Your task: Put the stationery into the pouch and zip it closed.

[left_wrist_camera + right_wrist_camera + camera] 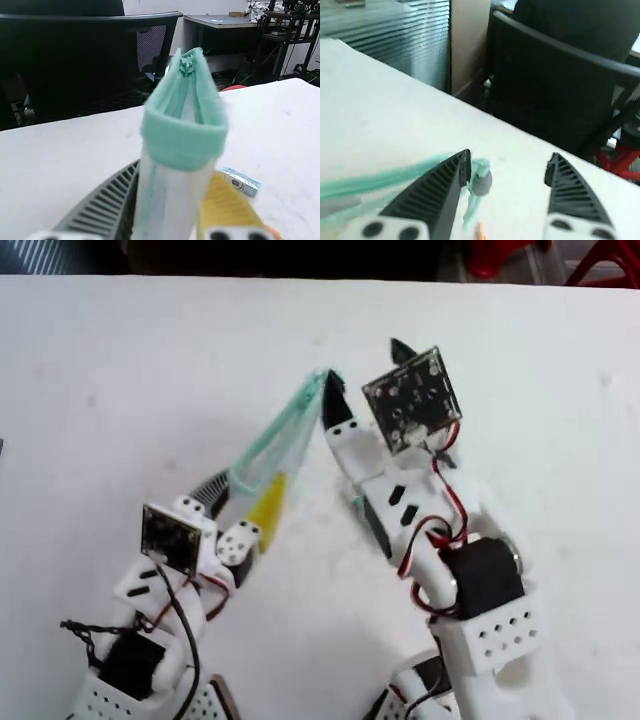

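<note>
The pouch [275,445], clear with a teal zip, stretches from my left gripper [228,512] toward the table's far side. My left gripper [165,222] is shut on the pouch's [182,140] near end. The yellow shape beside it is that gripper's right finger. The zip slider [187,65] sits at the far tip. My right gripper [366,370] is open at that tip. In the right wrist view the grey zip pull [481,182] hangs between the black fingers [440,192], close to one of them and not pinched. A small teal-and-white box [240,181] lies on the table beside the pouch.
The white table [120,390] spreads wide to the left and far side. The right arm's body [470,580] crosses the near right part, with the teal-and-white box [356,503] at its side. A black chair [555,85] stands beyond the table's far edge.
</note>
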Controlling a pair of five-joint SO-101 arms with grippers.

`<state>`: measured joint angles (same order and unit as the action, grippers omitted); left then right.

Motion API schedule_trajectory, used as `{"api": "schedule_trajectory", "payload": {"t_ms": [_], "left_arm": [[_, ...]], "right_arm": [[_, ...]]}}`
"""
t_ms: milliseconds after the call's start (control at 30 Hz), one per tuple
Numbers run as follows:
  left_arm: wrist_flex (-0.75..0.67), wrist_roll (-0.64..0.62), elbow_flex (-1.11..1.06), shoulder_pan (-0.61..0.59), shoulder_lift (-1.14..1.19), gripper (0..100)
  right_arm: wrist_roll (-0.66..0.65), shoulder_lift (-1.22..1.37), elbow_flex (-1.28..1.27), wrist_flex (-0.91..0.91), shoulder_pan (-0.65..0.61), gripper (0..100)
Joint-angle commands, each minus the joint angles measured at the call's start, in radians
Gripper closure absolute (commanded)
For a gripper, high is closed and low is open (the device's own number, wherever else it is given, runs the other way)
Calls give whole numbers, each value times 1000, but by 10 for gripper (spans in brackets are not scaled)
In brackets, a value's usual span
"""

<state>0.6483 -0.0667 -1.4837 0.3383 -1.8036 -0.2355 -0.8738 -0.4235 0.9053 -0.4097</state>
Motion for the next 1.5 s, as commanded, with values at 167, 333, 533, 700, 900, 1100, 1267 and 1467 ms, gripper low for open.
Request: {"api": "schedule_trajectory", "payload": {"t_ms": [167,333,533,700,900,1100,1267,1467], "left_arm": [[-26,103,14,4,15,976],[-32,69,9,2,15,976],[-37,46,9,-54,15,976],[-68,-71,8,-150,15,973],[-69,-77,-11,-147,10,973],[-69,-75,-17,-105,8,973],[-69,-75,-18,-105,8,973],[-61,14,-18,-104,8,972]], "right_arm": [[-3,208,41,191,203,896],[-6,483,69,188,186,896],[-12,816,206,185,124,896],[-3,1047,342,185,128,896],[-3,1224,473,185,133,896],[-3,1302,489,179,125,896],[-6,1307,489,180,131,896],[-6,1313,485,180,125,896]]}}
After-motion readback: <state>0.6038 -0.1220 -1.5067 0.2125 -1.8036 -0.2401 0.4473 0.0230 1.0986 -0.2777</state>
